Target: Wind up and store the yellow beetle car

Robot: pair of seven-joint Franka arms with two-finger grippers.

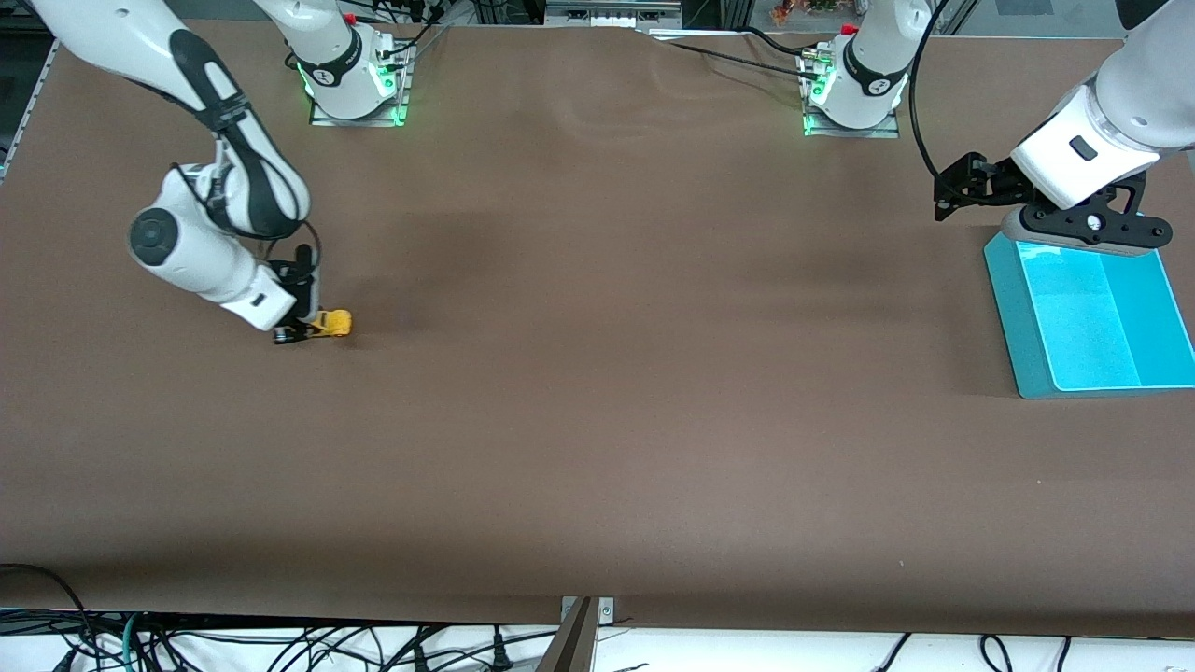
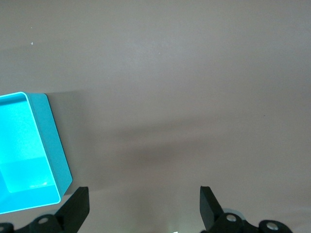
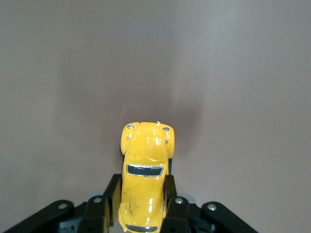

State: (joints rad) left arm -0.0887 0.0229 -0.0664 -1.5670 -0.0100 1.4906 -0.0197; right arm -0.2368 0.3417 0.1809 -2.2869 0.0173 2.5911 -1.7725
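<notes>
Gripping glossy rounded yellow beetle car (image 3: 144,180), right gripper (image 3: 142,194); left gripper (image 2: 143,206) spread.

No legible text — none anywhere

Robotics lab: bolted arm bases (image 1: 355,84) on brown counter (image 1: 597,420), loose cables (image 1: 280,649) along its edge

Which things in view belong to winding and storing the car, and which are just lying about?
Job:
- small bright yellow beetle toy car, on the table, gripped by the right gripper
- shallow turquoise plastic bin at the left arm's end, likely for storing
- left gripper, open, waiting over that bin's edge

Lying about:
- cables below the table's front edge
</notes>
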